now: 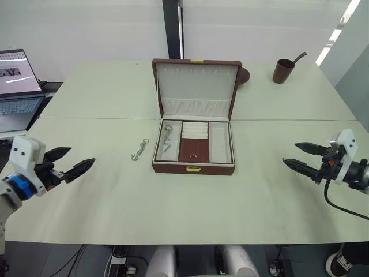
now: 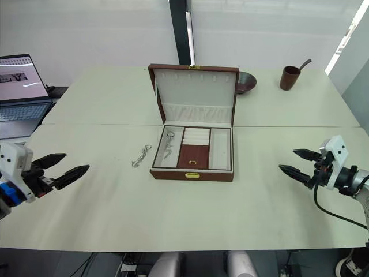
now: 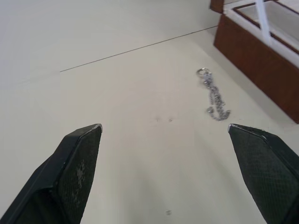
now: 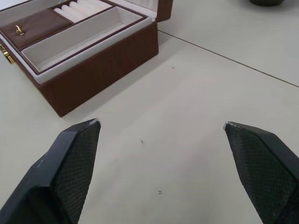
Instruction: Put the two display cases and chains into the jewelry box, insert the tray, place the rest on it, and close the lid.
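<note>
The pale table point(image 1: 115, 219) runs wide under both arms, and the jewelry box point(image 1: 194, 167) sits out ahead, midway between the two grippers, with the lid point(image 1: 196, 86) standing upright behind it, cream inside with a row of hooks. The tray point(image 1: 194, 142) is seated in the box: cream compartments on either side, a brown middle with a small gold piece. A laptop point(image 1: 17, 86) stands open beyond the left gripper and out to its far side, and a brown cup point(image 1: 283, 71) with a handle sticking out of it stands well beyond the right gripper at the table's back (a dark bowl point(image 2: 247, 81) peeks from behind the lid there too). The left gripper point(image 1: 68, 163) hangs above the table with its fingers spread wide, holding nothing; the right gripper point(image 1: 304, 157) hangs likewise, fingers apart and empty. One chain point(image 3: 213, 100) lies on the table ahead of the left gripper, just beside the box wall, and a second chain point(image 1: 167, 138) lies in the tray's compartment nearest that gripper.
</note>
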